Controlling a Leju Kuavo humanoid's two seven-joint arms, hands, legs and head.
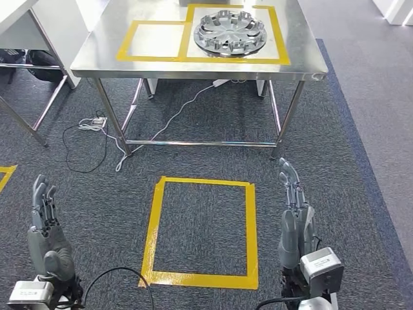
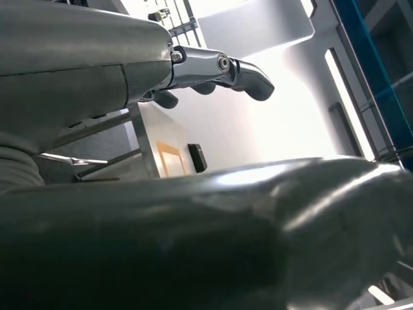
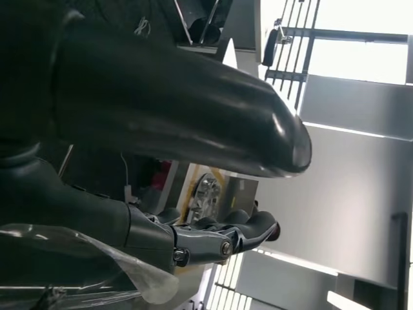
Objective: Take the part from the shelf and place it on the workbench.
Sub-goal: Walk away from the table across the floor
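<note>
The silver, spoked round wheel-cover part (image 1: 230, 33) lay flat on the stainless steel counter (image 1: 97, 55), inside a yellow tape outline (image 1: 281, 40). Left robot hand (image 1: 48, 236) and right robot hand (image 1: 295, 223) hung low over grey carpet (image 1: 341, 148), fingers extended, holding nothing.

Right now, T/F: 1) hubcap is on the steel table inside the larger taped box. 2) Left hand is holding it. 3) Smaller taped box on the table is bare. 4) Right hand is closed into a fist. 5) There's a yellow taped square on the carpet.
1) True: the hubcap lies on the steel table in the larger taped box.
2) False: the left hand holds nothing.
3) True: the smaller taped box is bare.
4) False: the right hand has its fingers extended.
5) True: the floor square lies between the hands.
</note>
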